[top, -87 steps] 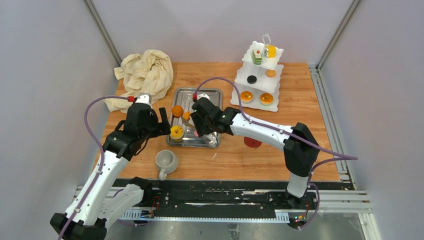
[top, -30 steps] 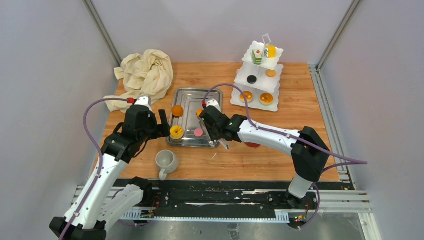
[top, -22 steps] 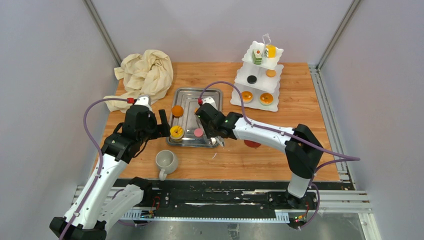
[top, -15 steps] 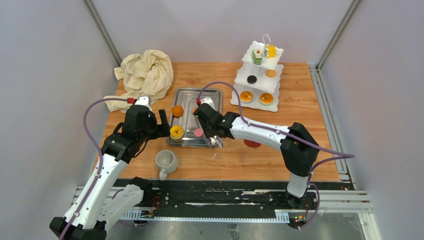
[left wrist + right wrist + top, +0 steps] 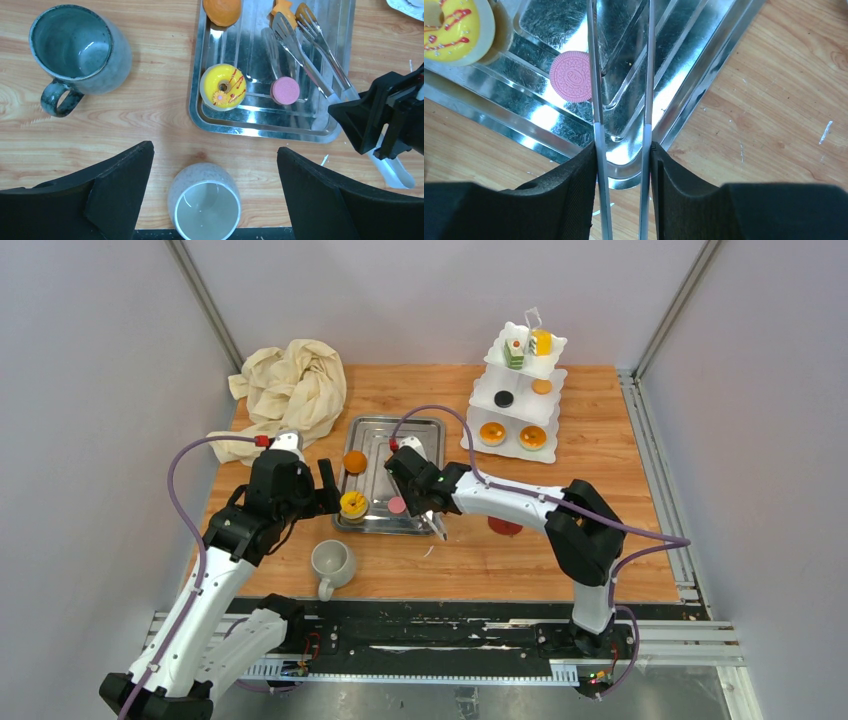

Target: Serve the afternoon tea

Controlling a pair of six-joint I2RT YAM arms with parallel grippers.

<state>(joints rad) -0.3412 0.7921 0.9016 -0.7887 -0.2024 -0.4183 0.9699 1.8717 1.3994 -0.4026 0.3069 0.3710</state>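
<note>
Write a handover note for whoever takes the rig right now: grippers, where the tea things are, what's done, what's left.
Left gripper: open, holding nothing, hovering by the off-white mug.
Right gripper: shut on the tongs, which reach over the steel tray; nothing is between their arms.
Done: six cakes and tarts sit on the three-tier stand.
Left: pink cookie, yellow doughnut and orange cake lie in the tray; the grey mug stands beside it.
</note>
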